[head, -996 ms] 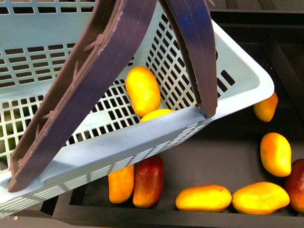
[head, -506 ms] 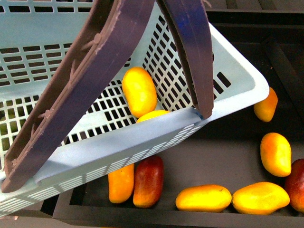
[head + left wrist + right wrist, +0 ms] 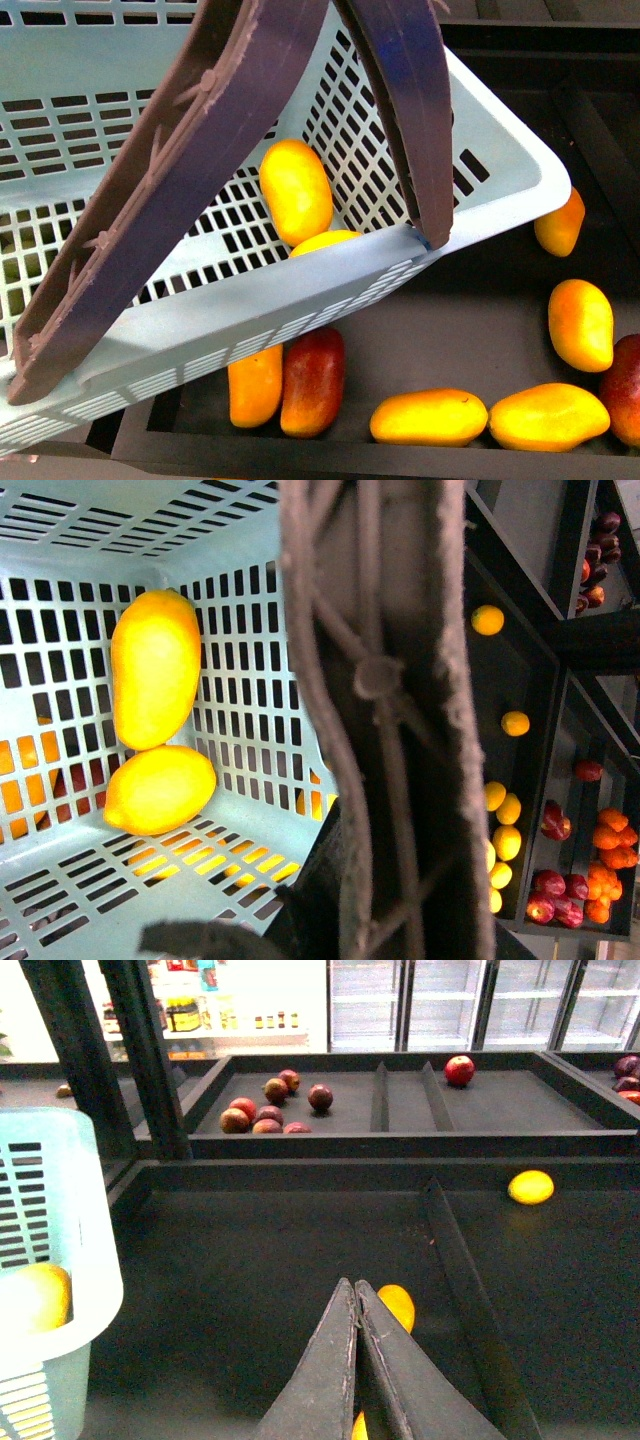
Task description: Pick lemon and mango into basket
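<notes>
mango point(image 3: 296, 191) and lemon point(image 3: 322, 241) in basket point(image 3: 500, 130)

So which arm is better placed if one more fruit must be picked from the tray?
Right. Its gripper is shut, empty, above the tray; the left wrist sits against the basket handle. Mango and lemon lie inside.

A dark tray shelf point(image 3: 470, 330) holds the fruit. In the front view, two yellow mangoes point(image 3: 429, 417) lie side by side at 5 o'clock. A dark red mango point(image 3: 312, 381) lies at 6 o'clock, touching an orange one point(image 3: 254, 386). Two more yellow ones point(image 3: 580, 324) sit at 3 o'clock.
</notes>
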`<state>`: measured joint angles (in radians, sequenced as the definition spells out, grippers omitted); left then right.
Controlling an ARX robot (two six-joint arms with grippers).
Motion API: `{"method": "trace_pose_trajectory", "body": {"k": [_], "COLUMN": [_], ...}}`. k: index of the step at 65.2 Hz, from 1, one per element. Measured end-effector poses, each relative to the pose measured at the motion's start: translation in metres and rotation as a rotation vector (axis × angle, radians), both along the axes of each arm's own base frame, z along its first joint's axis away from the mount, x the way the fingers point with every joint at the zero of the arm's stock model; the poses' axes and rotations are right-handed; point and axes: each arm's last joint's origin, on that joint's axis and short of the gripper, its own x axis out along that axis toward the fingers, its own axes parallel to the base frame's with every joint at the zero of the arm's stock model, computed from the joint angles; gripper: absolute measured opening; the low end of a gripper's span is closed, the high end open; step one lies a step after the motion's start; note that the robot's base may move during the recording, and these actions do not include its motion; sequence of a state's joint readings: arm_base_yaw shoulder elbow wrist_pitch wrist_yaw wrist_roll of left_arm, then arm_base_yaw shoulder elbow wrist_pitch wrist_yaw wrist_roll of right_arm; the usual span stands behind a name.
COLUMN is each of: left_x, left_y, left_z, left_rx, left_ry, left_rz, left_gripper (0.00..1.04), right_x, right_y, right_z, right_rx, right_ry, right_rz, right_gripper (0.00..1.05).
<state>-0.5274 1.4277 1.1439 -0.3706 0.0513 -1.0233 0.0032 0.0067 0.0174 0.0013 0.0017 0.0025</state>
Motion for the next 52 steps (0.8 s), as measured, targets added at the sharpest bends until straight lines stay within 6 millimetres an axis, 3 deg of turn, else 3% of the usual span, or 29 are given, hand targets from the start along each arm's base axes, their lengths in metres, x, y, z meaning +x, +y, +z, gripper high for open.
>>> {"method": "trace_pose_trajectory", "body": {"k": [36,52], "left_x": [0.0001,-0.0021], "left_y": [0.0001,-0.0035], "left_z": [0.0,0.0], "left_rx": [0.001,-0.011], "left_ry": [-0.001,0.006], "left_rz": [0.0,-0.025], "left_gripper": [0.04,0.04], "right_x": [0.0,-0.0001], "right_y": [0.0,0.0], "right_z": [0.0,0.0], "right_rx": [0.0,0.0], "right_ry": [0.0,0.0], "right_rz": [0.0,-0.002], "right_gripper": [0.94,0.96]}}
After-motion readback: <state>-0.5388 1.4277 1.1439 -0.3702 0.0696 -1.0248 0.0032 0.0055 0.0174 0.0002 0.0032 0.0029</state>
